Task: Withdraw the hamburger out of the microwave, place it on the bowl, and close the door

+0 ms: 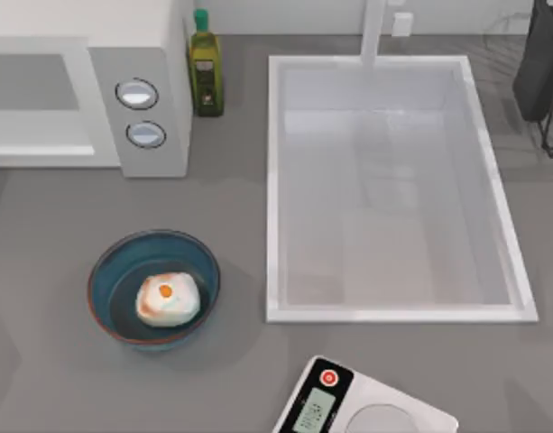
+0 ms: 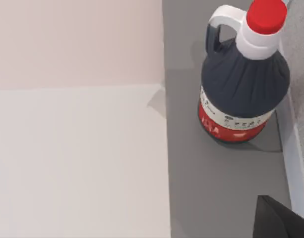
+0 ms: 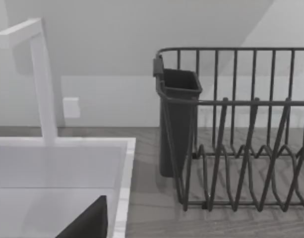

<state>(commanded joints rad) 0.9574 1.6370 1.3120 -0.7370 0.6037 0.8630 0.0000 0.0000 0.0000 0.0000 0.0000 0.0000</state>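
This is a rendered kitchen. A grey counter [image 1: 41, 379] carries a white microwave [image 1: 87, 81] with two round silver knobs at the top view's left, and a green bottle of oil [image 1: 205, 65] stands just beside it. A white rectangular sink [image 1: 393, 189] is sunk into the counter, with a white faucet [image 3: 42, 79] rising at its back edge. A dark wire dish rack [image 3: 241, 134] with a cutlery cup [image 3: 177, 124] stands near the sink. A dark sauce jug with a red cap [image 2: 243, 74] stands against the wall. A digital kitchen scale [image 1: 357, 406] and a teal bowl [image 1: 114, 271] holding a hamburger [image 1: 168, 299] also rest on the counter.
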